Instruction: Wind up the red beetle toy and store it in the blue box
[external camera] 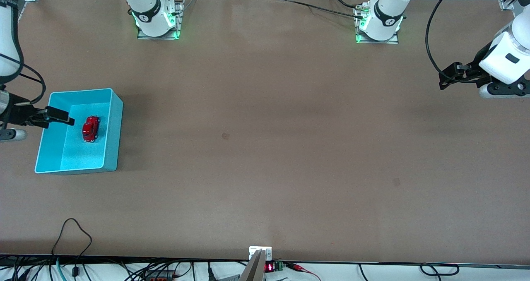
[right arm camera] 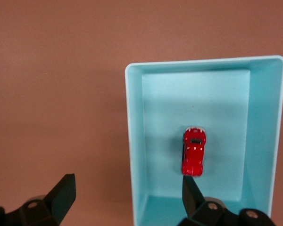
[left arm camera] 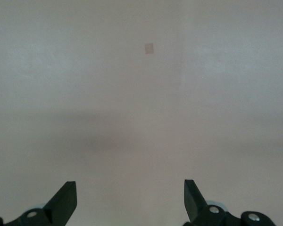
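The red beetle toy [external camera: 90, 128] [right arm camera: 194, 157] lies on the floor of the blue box [external camera: 80, 91] [right arm camera: 134, 141], apart from the walls. The box stands at the right arm's end of the table. My right gripper [external camera: 62, 117] [right arm camera: 127, 181] hangs open over the box's wall on the side of the table's middle. One finger is above the box floor close to the toy, the other is above the table outside, and nothing is between them. At the left arm's end, my left gripper [external camera: 449, 76] [left arm camera: 129, 183] waits open over bare table, holding nothing.
Both arms reach in from opposite ends of the table. A thin black cable [external camera: 72, 231] loops onto the table at the nearest edge. Brown tabletop [external camera: 265, 128] stretches between the box and the left gripper.
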Robot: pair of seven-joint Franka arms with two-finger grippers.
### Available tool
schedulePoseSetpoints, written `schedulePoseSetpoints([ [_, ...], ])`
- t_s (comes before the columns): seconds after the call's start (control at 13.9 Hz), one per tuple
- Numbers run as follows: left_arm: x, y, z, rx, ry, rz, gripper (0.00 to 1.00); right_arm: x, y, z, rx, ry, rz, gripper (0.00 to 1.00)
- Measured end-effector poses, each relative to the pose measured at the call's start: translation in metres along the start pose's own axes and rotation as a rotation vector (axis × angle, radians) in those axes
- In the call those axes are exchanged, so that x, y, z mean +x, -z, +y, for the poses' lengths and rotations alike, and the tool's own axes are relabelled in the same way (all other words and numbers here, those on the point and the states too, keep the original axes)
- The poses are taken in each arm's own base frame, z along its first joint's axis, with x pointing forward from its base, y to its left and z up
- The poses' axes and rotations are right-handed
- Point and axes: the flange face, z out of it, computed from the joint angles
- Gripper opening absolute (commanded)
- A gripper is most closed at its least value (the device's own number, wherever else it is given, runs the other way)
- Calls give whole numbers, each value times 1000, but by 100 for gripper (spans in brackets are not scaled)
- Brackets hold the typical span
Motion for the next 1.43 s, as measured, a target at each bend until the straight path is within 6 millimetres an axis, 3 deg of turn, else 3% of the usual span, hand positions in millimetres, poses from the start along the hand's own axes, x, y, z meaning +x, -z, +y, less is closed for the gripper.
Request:
schedulePoseSetpoints([
  [0.29, 0, -1, 0, 0, 0, -1, 100, -9, 48, -70, -65, -24, -2, 100],
  [0.57, 0, -1, 0, 0, 0, -2, 100, -22, 85, -99, -64, -10, 9, 100],
  [0.72, 0, -1, 0, 0, 0, -2, 100, -24, 100, -102, -67, -36, 11, 100],
  [1.08, 0, -1, 1, 0, -2, -2, 100, -29, 99, -88, -119, -88, -21, 100],
  [1.43, 1, -1, 1, 0, -2, -3, 100, -62, 90, -94, -121, -101, 31, 100],
])
